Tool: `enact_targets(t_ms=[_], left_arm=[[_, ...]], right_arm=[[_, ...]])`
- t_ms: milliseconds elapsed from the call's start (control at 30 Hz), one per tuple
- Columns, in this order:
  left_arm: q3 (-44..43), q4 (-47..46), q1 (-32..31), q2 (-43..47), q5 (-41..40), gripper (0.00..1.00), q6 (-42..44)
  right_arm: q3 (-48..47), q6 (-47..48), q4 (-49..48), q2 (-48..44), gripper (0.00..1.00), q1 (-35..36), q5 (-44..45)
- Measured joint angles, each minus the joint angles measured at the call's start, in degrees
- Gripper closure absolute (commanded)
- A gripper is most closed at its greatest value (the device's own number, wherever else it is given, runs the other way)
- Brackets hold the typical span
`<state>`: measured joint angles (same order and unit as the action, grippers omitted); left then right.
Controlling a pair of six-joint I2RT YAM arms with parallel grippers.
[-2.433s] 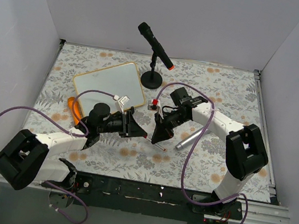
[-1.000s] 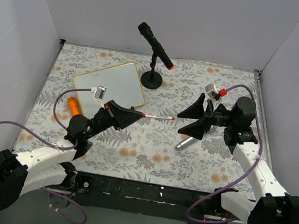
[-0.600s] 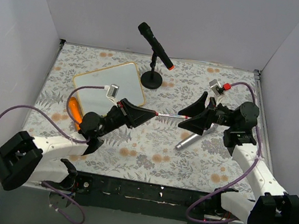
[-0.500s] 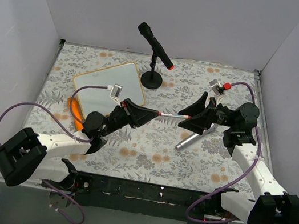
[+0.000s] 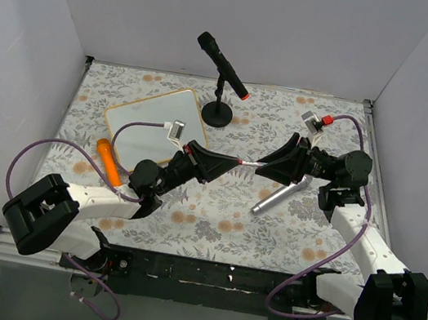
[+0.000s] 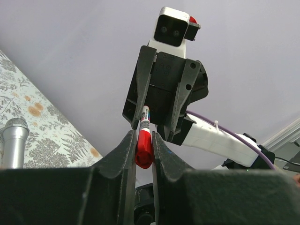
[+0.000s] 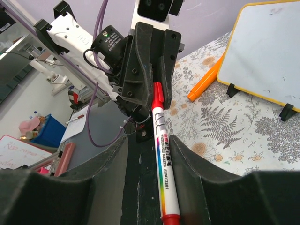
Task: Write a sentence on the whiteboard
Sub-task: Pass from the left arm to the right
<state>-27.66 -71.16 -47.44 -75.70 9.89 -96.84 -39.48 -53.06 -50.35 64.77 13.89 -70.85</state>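
Your left gripper (image 6: 143,140) is clenched on the marker's (image 7: 161,154) cap. The right gripper (image 7: 150,140) flanks its light, stiff, slick barrel, grip unclear. Pinch mid-barrel. The whiteboard (image 5: 158,125) stands blank, back-left on the surface.

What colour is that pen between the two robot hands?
The pen is white with red ends and a rainbow stripe along the barrel, clearest in the right wrist view.

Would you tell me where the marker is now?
Top view: the marker hangs above mid-table, between the left end effector and the right end effector, right of the whiteboard.
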Motion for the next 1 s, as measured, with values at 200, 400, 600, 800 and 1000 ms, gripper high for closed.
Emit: enact_targets(t_ms=[200, 400, 600, 800, 1000], left_arm=[[0.0, -0.9, -0.5, 0.0, -0.8, 1.0, 0.4], [0.0, -1.6, -0.8, -0.2, -1.0, 1.0, 0.4], [-0.2, -3.1, -1.0, -1.5, -1.4, 1.0, 0.4], [-0.2, -3.3, -1.0, -1.9, -1.4, 0.77, 0.5], [0.7, -0.3, -1.0, -0.2, -0.4, 0.11, 4.8]], right_arm=[[0.0, -2.2, -2.2, 0.1, 0.64, 0.0, 0.3], [0.0, -3.0, -2.6, 0.2, 0.69, -0.2, 0.6], [0.0, -3.6, -3.1, 1.2, 0.94, -0.6, 0.5], [0.0, -3.7, -3.7, 2.1, 0.99, -0.8, 0.0], [-0.4, 1.9, 0.3, 2.1, 0.99, -0.7, -3.3]])
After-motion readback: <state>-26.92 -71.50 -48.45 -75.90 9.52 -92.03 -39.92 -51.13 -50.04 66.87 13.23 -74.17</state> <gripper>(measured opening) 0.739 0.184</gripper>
